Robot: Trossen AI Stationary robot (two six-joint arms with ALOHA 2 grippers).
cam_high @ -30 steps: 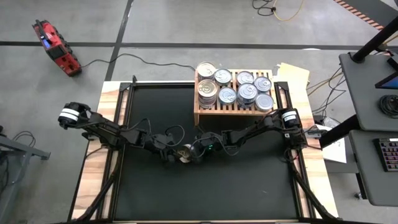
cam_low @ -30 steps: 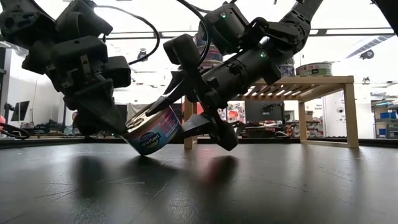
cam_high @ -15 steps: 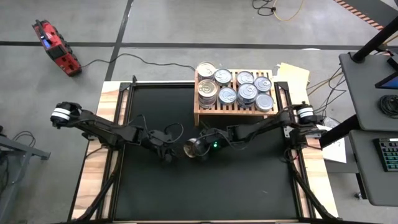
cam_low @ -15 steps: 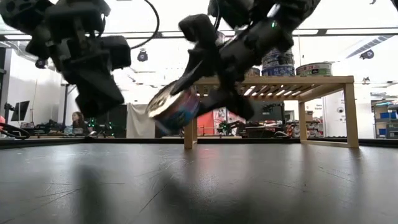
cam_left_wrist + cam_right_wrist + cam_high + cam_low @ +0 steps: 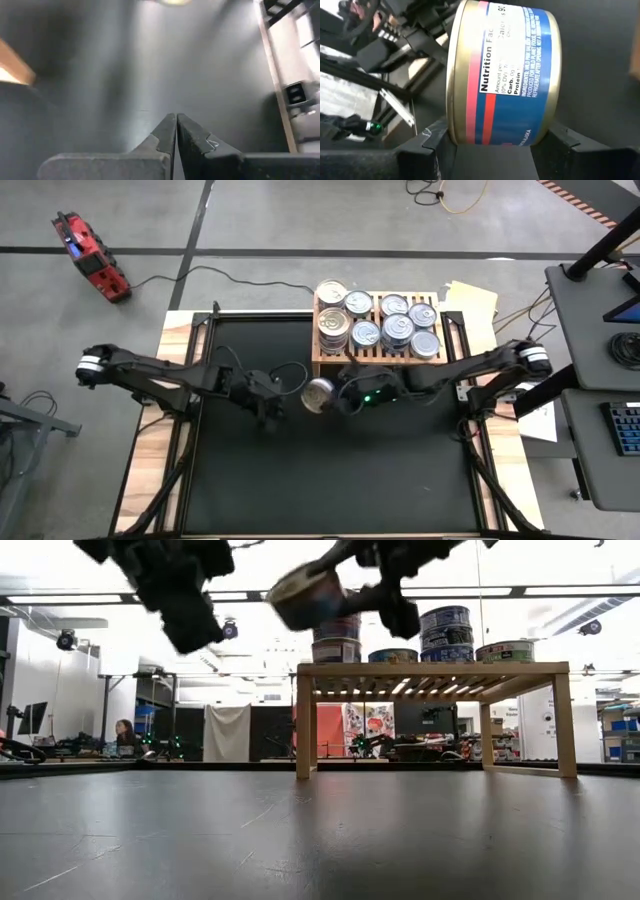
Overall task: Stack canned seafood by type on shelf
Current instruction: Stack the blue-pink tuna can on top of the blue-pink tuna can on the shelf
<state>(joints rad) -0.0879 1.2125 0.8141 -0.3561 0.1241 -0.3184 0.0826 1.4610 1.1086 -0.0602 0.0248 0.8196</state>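
My right gripper [image 5: 330, 396] is shut on one canned seafood tin [image 5: 318, 395] with a silver lid and a blue and red side label [image 5: 515, 85]. The tin hangs in the air just in front of the shelf's near left corner, well above the shelf top [image 5: 430, 668] in the low view. The light-wood shelf [image 5: 330, 366] carries several more tins [image 5: 380, 325], some stacked [image 5: 445, 628]. My left gripper [image 5: 268, 412] is shut with nothing in it [image 5: 176, 117]. It hangs above the black mat [image 5: 330, 480], to the left of the held tin. My right gripper pinches the tin between its two fingers, one finger [image 5: 436, 137] at the lid end [image 5: 454, 100] and the other at the bottom end [image 5: 555, 107]. The fingers come from the table's right side, slanting slightly down. The tin is lifted clear of the mat and tilted, lid toward the left.
The black mat covers most of the table and lies bare in front of the shelf. Wooden table strips [image 5: 150, 470] run along both sides. A red device [image 5: 90, 255] and cables lie on the floor beyond, and papers [image 5: 470, 295] are to the right of the shelf.
My right gripper has risen and drawn back toward the far edge and the shelf. It has carried the tin from the mat up past the height of the shelf top. My left gripper, which stood against the tin, has come away from it and risen, staying shut.
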